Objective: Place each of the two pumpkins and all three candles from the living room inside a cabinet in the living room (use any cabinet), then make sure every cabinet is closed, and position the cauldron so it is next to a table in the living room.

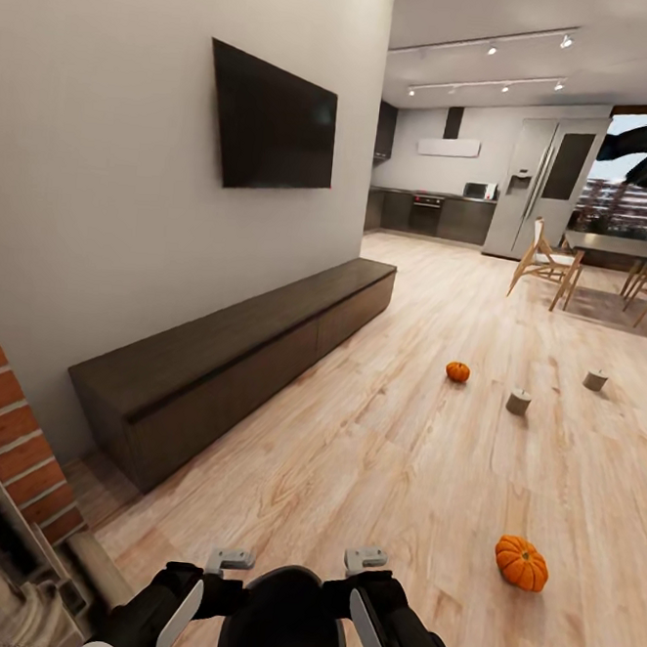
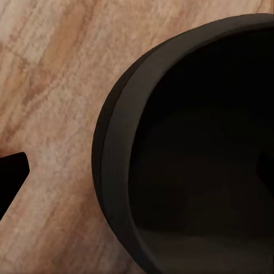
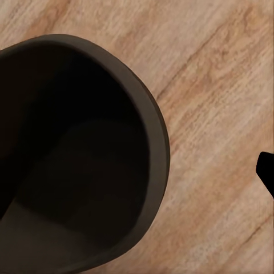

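Bright, even light from ceiling spotlights (image 1: 492,51); soft shadows, wide-angle stretching at edges, wrist views slightly blurred.

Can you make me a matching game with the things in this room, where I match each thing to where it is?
Things:
1. TV
2. near pumpkin
3. cabinet
4. chair

Places:
A. on the floor, along the foot of the white wall
B. beside the dining table, far back on the right
C. hung up on the white wall
D. on the wood floor, close to the robot, on the right

Pairs: 1-C, 2-D, 3-A, 4-B
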Tool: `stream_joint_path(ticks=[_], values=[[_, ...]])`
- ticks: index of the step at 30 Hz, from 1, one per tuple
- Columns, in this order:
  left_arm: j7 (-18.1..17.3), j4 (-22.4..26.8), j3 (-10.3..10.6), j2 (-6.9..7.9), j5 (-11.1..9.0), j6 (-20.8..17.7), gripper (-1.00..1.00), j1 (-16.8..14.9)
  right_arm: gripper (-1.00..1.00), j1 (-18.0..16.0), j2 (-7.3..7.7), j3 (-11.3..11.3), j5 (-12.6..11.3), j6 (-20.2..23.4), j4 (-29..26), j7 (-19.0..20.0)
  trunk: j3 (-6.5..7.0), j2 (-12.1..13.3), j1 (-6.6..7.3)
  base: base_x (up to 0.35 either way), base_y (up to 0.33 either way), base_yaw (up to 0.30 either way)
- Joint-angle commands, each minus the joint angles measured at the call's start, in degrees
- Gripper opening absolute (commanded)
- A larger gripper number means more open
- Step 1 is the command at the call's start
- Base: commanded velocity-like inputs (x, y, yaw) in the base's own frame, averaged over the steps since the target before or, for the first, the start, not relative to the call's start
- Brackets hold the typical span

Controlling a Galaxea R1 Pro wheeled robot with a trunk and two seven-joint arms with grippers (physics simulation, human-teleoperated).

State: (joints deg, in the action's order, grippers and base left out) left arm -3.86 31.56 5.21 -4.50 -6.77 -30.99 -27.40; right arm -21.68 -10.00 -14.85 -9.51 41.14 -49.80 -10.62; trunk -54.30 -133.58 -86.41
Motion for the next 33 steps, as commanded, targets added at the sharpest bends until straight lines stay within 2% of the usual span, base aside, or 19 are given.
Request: stream_joint_path(ticks=[1,24,33], values=[[0.2,0.1,0.2,0.05,-0.6,-0.3,1.00,0.0,1.00,0.0,0.00,-0.1,-0.6,0.2,-0.1,-0.5,-0.24,-0.4,-0.21,0.000,0.000,0.000],[0.1,0.1,0.2,0.09,-0.5,-0.2,1.00,0.0,1.00,0.0,0.00,-0.2,-0.6,0.2,0.0,-0.5,-4.37,-9.7,-5.27,0.000,0.000,0.000],[0.1,0.1,0.2,0.11,-0.4,0.6,1.00,0.0,1.00,0.0,0.00,-0.2,-0.6,0.2,0.0,-0.5,-6.36,-9.8,-5.50,0.000,0.000,0.000]])
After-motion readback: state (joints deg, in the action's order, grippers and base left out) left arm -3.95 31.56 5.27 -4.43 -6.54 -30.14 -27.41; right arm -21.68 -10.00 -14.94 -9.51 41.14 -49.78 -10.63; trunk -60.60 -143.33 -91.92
